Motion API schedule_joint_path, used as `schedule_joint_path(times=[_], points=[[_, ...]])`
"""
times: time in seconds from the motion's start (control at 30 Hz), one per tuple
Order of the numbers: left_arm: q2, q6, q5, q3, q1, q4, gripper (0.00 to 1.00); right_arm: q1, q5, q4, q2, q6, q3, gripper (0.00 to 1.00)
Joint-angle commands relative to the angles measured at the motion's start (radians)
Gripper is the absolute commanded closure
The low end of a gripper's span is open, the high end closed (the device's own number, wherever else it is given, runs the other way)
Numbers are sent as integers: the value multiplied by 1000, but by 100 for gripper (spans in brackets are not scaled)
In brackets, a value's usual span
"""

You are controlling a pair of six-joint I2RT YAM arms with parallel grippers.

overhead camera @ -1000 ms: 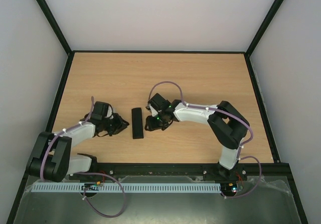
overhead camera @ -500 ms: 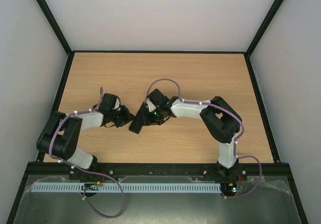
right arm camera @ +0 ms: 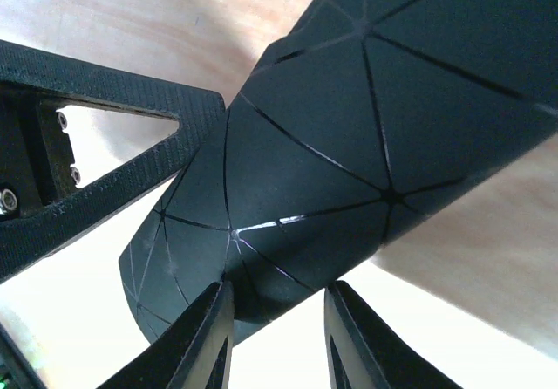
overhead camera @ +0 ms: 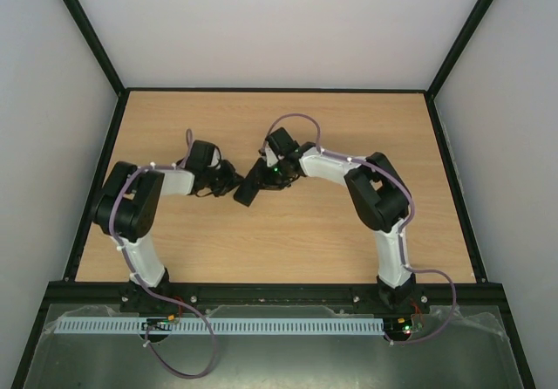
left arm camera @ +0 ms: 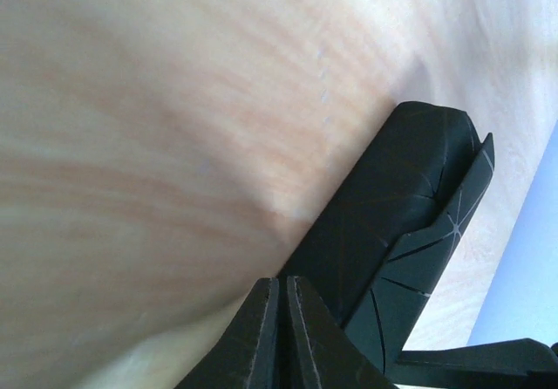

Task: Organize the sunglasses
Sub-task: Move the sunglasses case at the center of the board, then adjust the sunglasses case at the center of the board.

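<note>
A closed black case (overhead camera: 248,185) with faceted sides lies tilted on the wooden table between my two grippers. The sunglasses are hidden in every view. My left gripper (overhead camera: 232,180) is shut and empty, its tips (left arm camera: 281,283) against the case's left end (left arm camera: 392,206). My right gripper (overhead camera: 263,174) is open at the case's other end. In the right wrist view its gripper (right arm camera: 279,291) has fingers (right arm camera: 209,328) standing apart, with the case's rounded end (right arm camera: 331,145) just above them and touching the left finger. The left gripper's black body (right arm camera: 96,153) shows beyond the case.
The wooden table (overhead camera: 349,136) has black rails along its left and right edges and white walls behind. The arm bases stand at the near edge (overhead camera: 261,293).
Both grippers have moved away from the near edge toward the table's middle. The case has gone with them, farther back and turned from upright to slanted.
</note>
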Motion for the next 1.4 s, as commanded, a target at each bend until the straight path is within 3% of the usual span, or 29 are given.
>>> schedule_joint_path(times=[0.0,0.3,0.53,0.77,1.03,1.3,1.37], points=[[75,-6,80,84,-29,23,93,-29,71,-76,68,-54,110,70],[34,-74,89,36,-100,81,93,-66,149,-133,29,-104,107,67],[-9,-130,49,-22,-218,120,93,-128,146,-118,-11,-107,47,63],[-18,-186,-11,-37,-350,147,93,-167,162,-200,29,-164,168,60],[126,-152,-35,122,-386,139,94,-234,216,-271,3,-185,233,56],[178,-15,-2,281,-387,59,90,-250,236,-223,-209,-157,1,54],[205,18,52,338,-376,25,94,-250,235,-209,-255,-139,-53,54]])
